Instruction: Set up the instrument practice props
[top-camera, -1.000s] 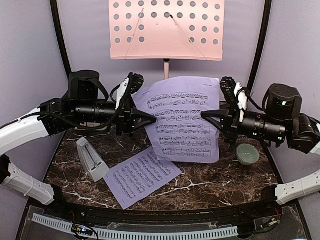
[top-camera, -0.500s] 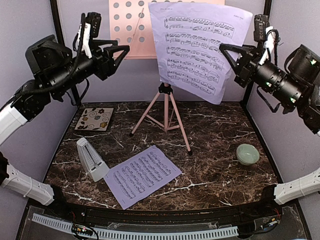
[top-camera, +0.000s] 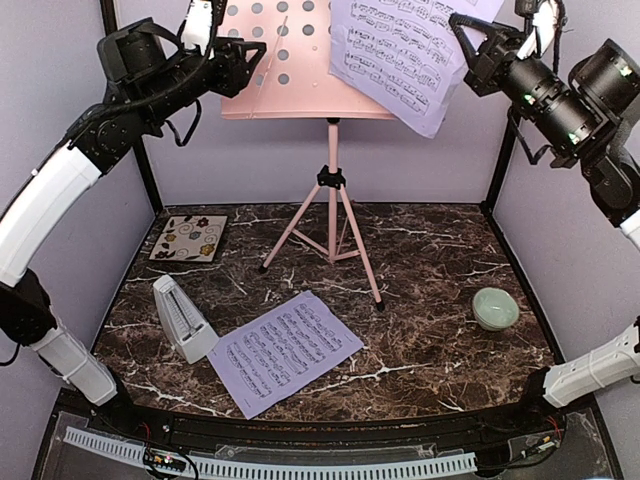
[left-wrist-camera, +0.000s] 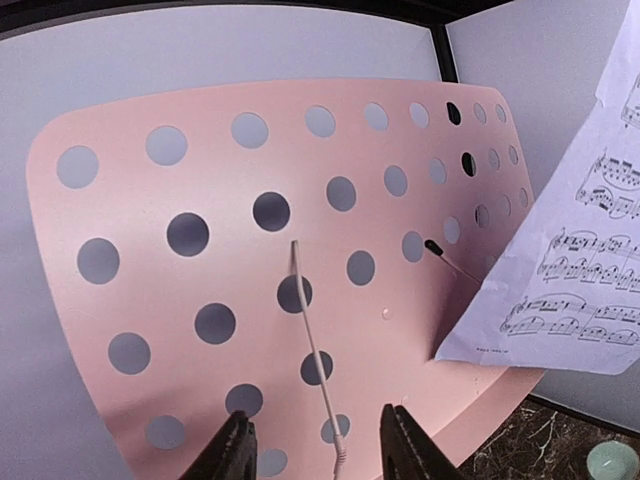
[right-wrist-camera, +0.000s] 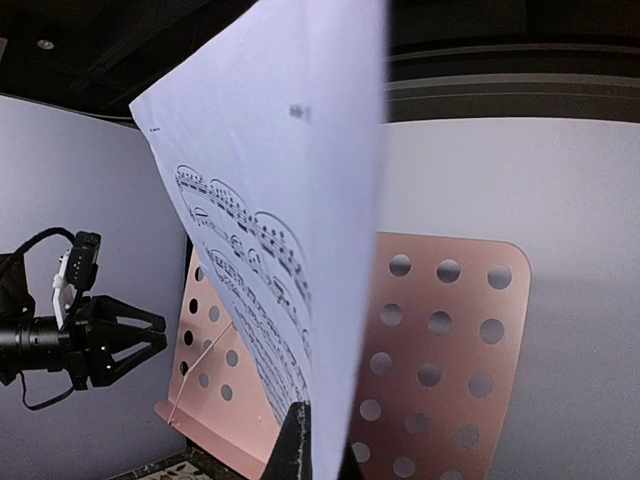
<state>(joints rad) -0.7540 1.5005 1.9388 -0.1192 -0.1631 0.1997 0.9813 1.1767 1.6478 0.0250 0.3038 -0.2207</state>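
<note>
While your right tool (top-camera: 462, 35) pinches lavender sheet-music page (top-camera: 400, 50) high before pink music stand (top-camera: 290, 90), likely for seating on ledge, left tool (top-camera: 248, 65) gapes empty; second page (top-camera: 285, 350), metronome (top-camera: 183, 318) lie on counter (top-camera: 430, 270)

Pretty clearly a robotics lab test cell I'm driving in, not someone's home: plain lavender wall panels (top-camera: 420, 165) in a black frame (top-camera: 499, 170), fake-marble tabletop (top-camera: 430, 290), slotted cable duct (top-camera: 300, 467) up front, white robot arms (top-camera: 45, 200) on both sides.
</note>
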